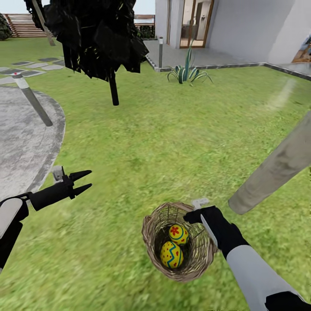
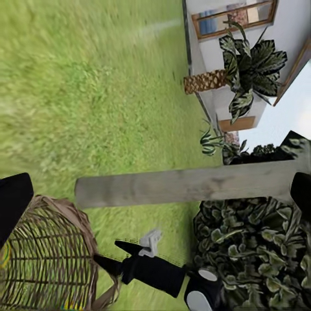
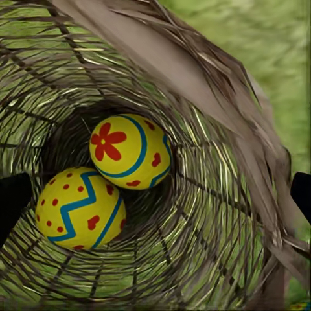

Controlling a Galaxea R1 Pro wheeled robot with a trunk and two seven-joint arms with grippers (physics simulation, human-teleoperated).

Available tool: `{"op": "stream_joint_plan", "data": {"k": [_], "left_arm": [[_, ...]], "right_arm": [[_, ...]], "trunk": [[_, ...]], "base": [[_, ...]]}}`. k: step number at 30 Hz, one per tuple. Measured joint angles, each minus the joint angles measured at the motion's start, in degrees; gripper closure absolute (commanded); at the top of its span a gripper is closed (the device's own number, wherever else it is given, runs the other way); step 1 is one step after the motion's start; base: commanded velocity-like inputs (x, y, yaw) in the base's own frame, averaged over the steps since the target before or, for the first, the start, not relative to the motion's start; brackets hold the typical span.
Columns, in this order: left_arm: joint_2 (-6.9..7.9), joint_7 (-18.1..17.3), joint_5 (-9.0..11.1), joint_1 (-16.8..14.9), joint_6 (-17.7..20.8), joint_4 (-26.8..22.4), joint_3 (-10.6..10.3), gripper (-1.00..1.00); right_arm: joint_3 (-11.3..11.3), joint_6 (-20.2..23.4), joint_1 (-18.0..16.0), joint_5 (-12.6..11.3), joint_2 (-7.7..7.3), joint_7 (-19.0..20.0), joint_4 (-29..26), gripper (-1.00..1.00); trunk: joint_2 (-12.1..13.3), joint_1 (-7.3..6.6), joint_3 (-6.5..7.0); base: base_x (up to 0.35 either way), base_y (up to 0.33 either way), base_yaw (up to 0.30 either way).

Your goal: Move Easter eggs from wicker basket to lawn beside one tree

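The wicker basket stands on the lawn just in front of me. Two Easter eggs lie in its bottom, one with a red flower and one with a blue zigzag. The third egg is almost out of view. My right gripper hangs at the basket's far right rim, open, and its wrist view looks down on the flower egg and the zigzag egg. My left gripper hovers open and empty over the grass to the left. The tree's pale trunk rises just right of the basket.
A near-black tree with a thin trunk stands ahead left. Grey paving with a lamp post lies at the left. A spiky plant and the white house are beyond the grass.
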Motion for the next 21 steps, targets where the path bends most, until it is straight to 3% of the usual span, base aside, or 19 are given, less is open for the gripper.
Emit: {"op": "stream_joint_plan", "data": {"k": [5, 9, 21], "left_arm": [[-0.10, -0.1, 0.0, 0.0, 0.0, 0.1, 0.0, -1.00], [-0.59, -0.1, 0.0, 0.0, 0.0, 0.1, 0.1, -1.00], [-1.02, -0.1, 0.0, 0.0, -0.1, 0.1, 0.1, -1.00]], "right_arm": [[0.1, 0.3, 0.2, -0.2, 0.20, 0.2, 0.6, -1.00], [0.1, 0.4, 0.2, -0.2, 1.28, 0.3, 1.2, -1.00], [0.2, 0.4, 0.3, -0.1, 1.75, 0.5, 1.4, -1.00]], "trunk": [[0.0, 0.00, 0.36], [0.0, 0.00, 0.62], [0.0, 0.00, 0.69]], "base": [[0.000, 0.000, -0.201], [0.000, 0.000, -0.150], [0.000, 0.000, -0.009]]}}
